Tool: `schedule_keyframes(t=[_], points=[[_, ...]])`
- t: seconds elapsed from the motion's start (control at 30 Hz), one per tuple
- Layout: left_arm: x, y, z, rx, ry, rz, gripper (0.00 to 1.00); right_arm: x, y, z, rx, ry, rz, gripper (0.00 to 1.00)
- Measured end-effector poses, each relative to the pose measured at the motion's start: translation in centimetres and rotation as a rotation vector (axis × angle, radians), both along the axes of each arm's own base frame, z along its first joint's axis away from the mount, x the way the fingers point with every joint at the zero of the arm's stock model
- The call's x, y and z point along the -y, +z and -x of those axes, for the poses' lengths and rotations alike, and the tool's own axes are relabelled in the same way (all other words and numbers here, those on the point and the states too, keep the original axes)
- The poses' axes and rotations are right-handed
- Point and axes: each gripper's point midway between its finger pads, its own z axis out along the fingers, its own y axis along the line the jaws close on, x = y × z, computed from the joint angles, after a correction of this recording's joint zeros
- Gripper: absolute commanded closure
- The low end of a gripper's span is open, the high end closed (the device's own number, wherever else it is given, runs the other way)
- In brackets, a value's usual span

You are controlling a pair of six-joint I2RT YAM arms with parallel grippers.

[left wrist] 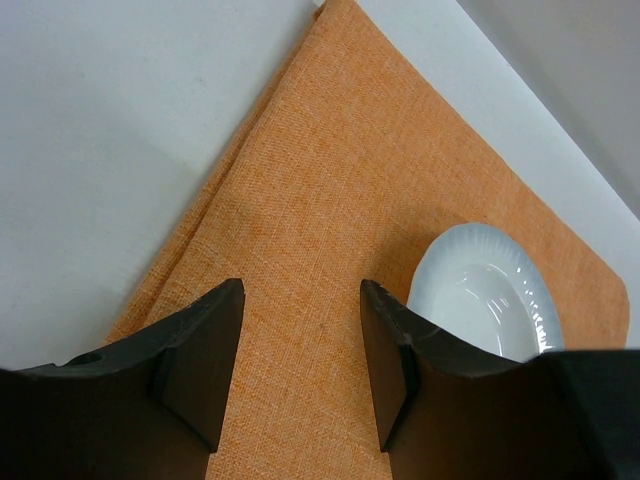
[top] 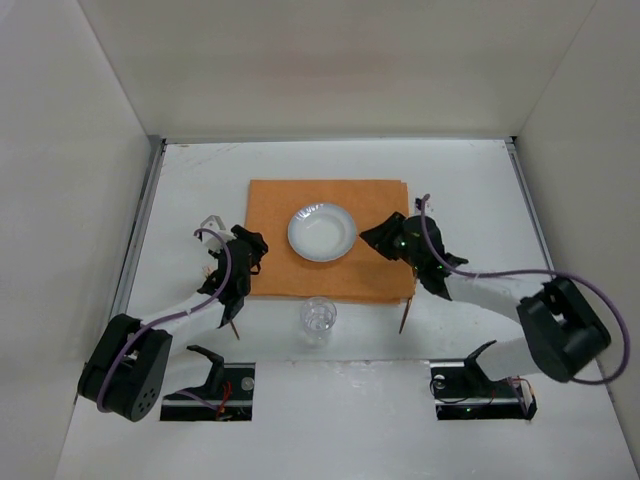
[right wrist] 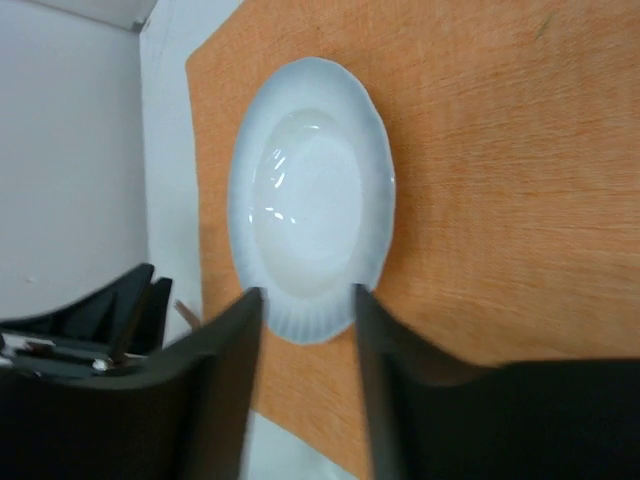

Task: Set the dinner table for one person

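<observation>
The dinner table point(top: 460, 180) is a broad white surface with an orange cloth mat point(top: 270, 200) at its middle. On the mat lies a white fluted plate point(top: 322, 232). My right gripper point(top: 377, 238) hovers just right of the plate. In the right wrist view it point(right wrist: 308, 292) is open, its fingertips either side of the plate's point(right wrist: 315, 190) near rim, and it holds nothing. My left gripper point(top: 250, 248) is over the mat's left edge. In the left wrist view it point(left wrist: 302, 285) is open above bare mat point(left wrist: 350, 150), with the plate point(left wrist: 480, 290) to its right.
A clear drinking glass point(top: 318, 318) stands on the table just in front of the mat. A thin brown-handled utensil point(top: 405, 318) lies off the mat's near right corner, and another point(top: 236, 326) is by the left arm. A small clear object point(top: 212, 220) lies left of the mat.
</observation>
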Motion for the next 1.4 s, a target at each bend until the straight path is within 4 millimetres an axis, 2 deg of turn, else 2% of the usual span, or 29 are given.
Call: schedule_keyframes(t=[0.03,0.1,0.2,0.27,0.37,0.53,0.6,0.67,0.7,0.73,0.93,1.07,1.23,1.3,1.4], points=[[0.0,0.0,0.0,0.000,0.000,0.001,0.53,0.9,0.3,0.6,0.010,-0.014,0.027,0.84],[0.0,0.0,0.0,-0.001,-0.001,0.003,0.53,3.1,0.4,1.8,0.005,-0.062,0.093,0.90],[0.2,0.0,0.0,-0.001,-0.004,0.009,0.53,6.5,-0.1,4.1,-0.030,-0.147,0.208,0.91],[0.2,0.0,0.0,-0.001,-0.004,0.012,0.53,8.1,-0.7,6.2,-0.061,-0.176,0.278,0.90],[0.3,0.0,0.0,-0.001,-0.007,0.019,0.53,9.6,-2.1,9.5,-0.136,-0.181,0.360,0.90],[0.4,0.0,0.0,-0.002,-0.012,0.028,0.53,11.8,-5.1,13.0,-0.274,-0.184,0.486,0.90],[0.4,0.0,0.0,-0.003,-0.011,0.031,0.53,12.3,-6.2,14.3,-0.325,-0.167,0.536,0.88],[0.3,0.0,0.0,-0.003,-0.010,0.032,0.53,12.4,-7.3,15.5,-0.364,-0.136,0.588,0.81],[0.3,0.0,-0.1,-0.003,-0.009,0.032,0.53,12.4,-7.7,15.9,-0.378,-0.122,0.612,0.73],[0.3,-0.1,0.0,-0.003,-0.008,0.032,0.53,12.4,-8.0,16.3,-0.394,-0.110,0.636,0.69],[0.2,-0.1,0.0,-0.004,-0.006,0.035,0.53,12.3,-9.2,16.3,-0.426,-0.093,0.718,0.65],[0.2,-0.1,0.0,-0.004,-0.007,0.036,0.53,12.1,-8.9,15.9,-0.405,-0.096,0.708,0.63],[0.2,-0.1,0.0,-0.004,-0.008,0.036,0.53,11.7,-8.3,15.5,-0.372,-0.088,0.689,0.54],[0.2,-0.1,0.0,-0.004,-0.008,0.036,0.53,11.5,-8.5,15.2,-0.366,-0.079,0.697,0.55],[0.2,-0.1,0.0,-0.005,-0.009,0.036,0.53,11.4,-9.0,14.9,-0.374,-0.073,0.711,0.62]])
